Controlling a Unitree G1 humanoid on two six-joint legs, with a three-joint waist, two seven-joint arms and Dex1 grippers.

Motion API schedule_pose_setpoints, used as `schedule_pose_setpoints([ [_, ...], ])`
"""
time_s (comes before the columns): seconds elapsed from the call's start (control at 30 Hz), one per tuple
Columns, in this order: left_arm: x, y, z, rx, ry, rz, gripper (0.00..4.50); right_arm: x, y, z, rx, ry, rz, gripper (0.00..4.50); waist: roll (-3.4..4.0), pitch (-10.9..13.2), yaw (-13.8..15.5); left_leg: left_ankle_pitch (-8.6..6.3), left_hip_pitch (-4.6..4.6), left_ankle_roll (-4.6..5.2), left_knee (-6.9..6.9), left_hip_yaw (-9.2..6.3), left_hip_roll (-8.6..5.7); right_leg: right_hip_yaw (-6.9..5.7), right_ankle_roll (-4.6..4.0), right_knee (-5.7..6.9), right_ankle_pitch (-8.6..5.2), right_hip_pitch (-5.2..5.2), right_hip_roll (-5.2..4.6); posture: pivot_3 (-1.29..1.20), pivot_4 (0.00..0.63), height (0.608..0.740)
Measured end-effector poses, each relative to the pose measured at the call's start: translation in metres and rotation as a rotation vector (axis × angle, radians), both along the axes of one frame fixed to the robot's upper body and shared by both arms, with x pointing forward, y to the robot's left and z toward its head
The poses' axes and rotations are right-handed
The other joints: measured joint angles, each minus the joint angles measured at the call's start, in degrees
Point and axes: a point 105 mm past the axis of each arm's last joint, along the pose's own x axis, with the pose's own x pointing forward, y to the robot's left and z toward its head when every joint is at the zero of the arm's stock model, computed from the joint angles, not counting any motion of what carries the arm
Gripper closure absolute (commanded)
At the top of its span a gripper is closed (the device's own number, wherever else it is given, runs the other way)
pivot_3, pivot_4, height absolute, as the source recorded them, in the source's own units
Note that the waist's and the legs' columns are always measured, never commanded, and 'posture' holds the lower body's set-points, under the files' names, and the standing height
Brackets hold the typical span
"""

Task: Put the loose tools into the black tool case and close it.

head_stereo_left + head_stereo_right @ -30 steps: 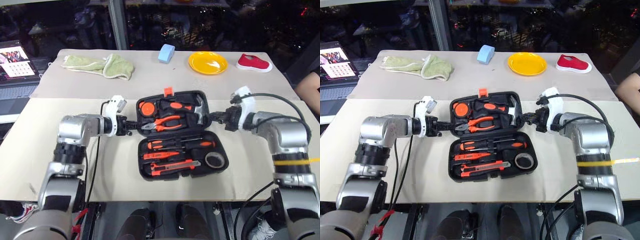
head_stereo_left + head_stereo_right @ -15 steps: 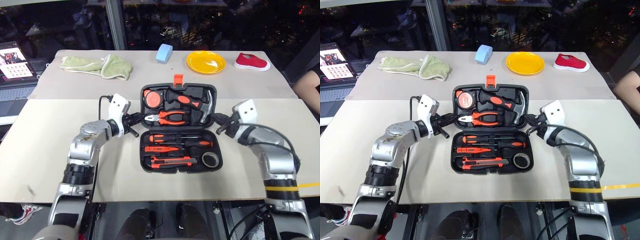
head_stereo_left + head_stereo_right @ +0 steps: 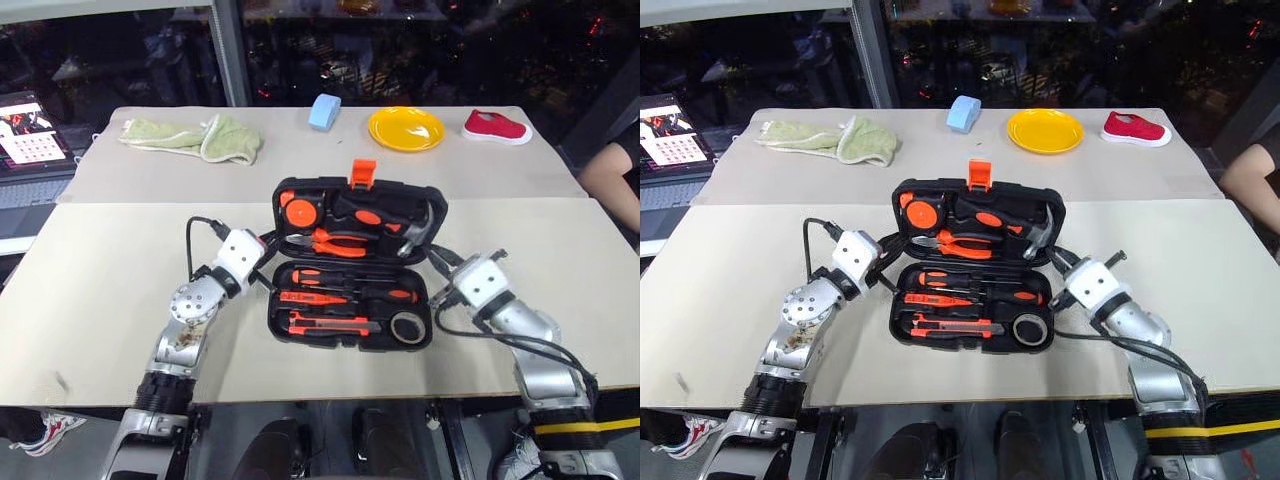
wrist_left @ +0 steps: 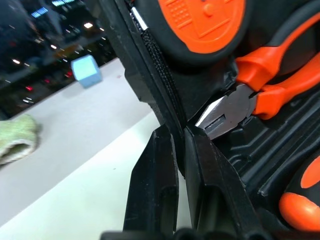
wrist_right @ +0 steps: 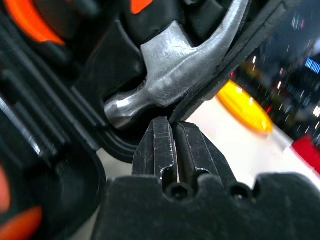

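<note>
Grippers (image 3: 272,243) (image 3: 436,258) pinch case lid (image 3: 357,214) side edges.

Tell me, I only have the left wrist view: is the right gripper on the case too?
Observer: Yes. The right gripper is shut on the case lid's edge, beside the hammer.
Operator: Where are the loose tools?
Observer: The screwdrivers, knife and tape roll all lie in the case's lower half.
Operator: And the latch?
Observer: The orange latch sticks up at the lid's far edge, not fastened.
</note>
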Motion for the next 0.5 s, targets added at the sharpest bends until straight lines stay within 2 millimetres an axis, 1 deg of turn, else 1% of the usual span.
schedule_pose_setpoints([
  [0.1, -0.004, 0.002, -0.003, -0.002, -0.011, 0.005, 4.50, -0.008, 0.000, -0.004, -0.037, -0.024, 0.029, 4.50, 0.00, 0.00, -0.04, 0.00, 0.17, 0.02, -0.01, 0.05, 0.04, 0.05, 0.00, 0.05, 0.00, 0.11, 0.00, 0.00, 0.150, 0.732],
  [0.27, -0.006, 0.003, -0.004, 0.005, -0.016, 0.010, 4.50, -0.015, 0.000, -0.006, -0.046, -0.037, 0.047, 4.50, -0.01, -0.01, -0.08, -0.01, 0.21, 0.04, -0.01, 0.10, 0.11, 0.08, -0.01, 0.05, -0.01, 0.13, 0.04, 0.00, 0.150, 0.732],
  [0.33, -0.007, 0.003, -0.005, 0.005, -0.016, 0.010, 4.50, -0.017, 0.000, -0.008, -0.046, -0.039, 0.049, 3.73, -0.01, -0.01, -0.08, -0.02, 0.24, 0.06, -0.01, 0.11, 0.13, 0.08, -0.01, 0.05, -0.01, 0.16, 0.05, 0.00, 0.150, 0.732],
  [0.4, -0.007, 0.004, -0.005, 0.005, -0.016, 0.011, 3.68, -0.020, -0.001, -0.010, -0.066, -0.032, 0.054, 3.19, -0.02, -0.02, -0.07, -0.03, 0.27, 0.08, -0.01, 0.12, 0.15, 0.09, -0.02, 0.04, -0.01, 0.20, 0.05, 0.00, 0.150, 0.732],
  [0.43, -0.007, 0.005, -0.005, 0.004, -0.017, 0.014, 3.53, -0.022, -0.001, -0.011, -0.072, -0.027, 0.057, 2.92, -0.02, -0.02, -0.08, -0.03, 0.28, 0.09, -0.01, 0.12, 0.16, 0.09, -0.02, 0.04, -0.01, 0.20, 0.05, 0.00, 0.150, 0.732],
  [0.47, -0.007, 0.009, -0.005, 0.006, -0.015, 0.023, 3.02, -0.025, -0.001, -0.014, -0.076, -0.017, 0.058, 2.44, -0.02, -0.02, -0.05, -0.04, 0.33, 0.10, -0.01, 0.12, 0.18, 0.09, -0.03, 0.03, -0.02, 0.24, 0.05, 0.00, 0.150, 0.732],
  [0.5, -0.008, 0.013, -0.007, 0.011, -0.005, 0.036, 2.77, -0.027, -0.002, -0.015, -0.078, -0.011, 0.059, 2.21, -0.02, -0.02, -0.06, -0.05, 0.35, 0.11, -0.01, 0.12, 0.19, 0.09, -0.04, 0.04, -0.03, 0.24, 0.06, 0.00, 0.150, 0.732],
])
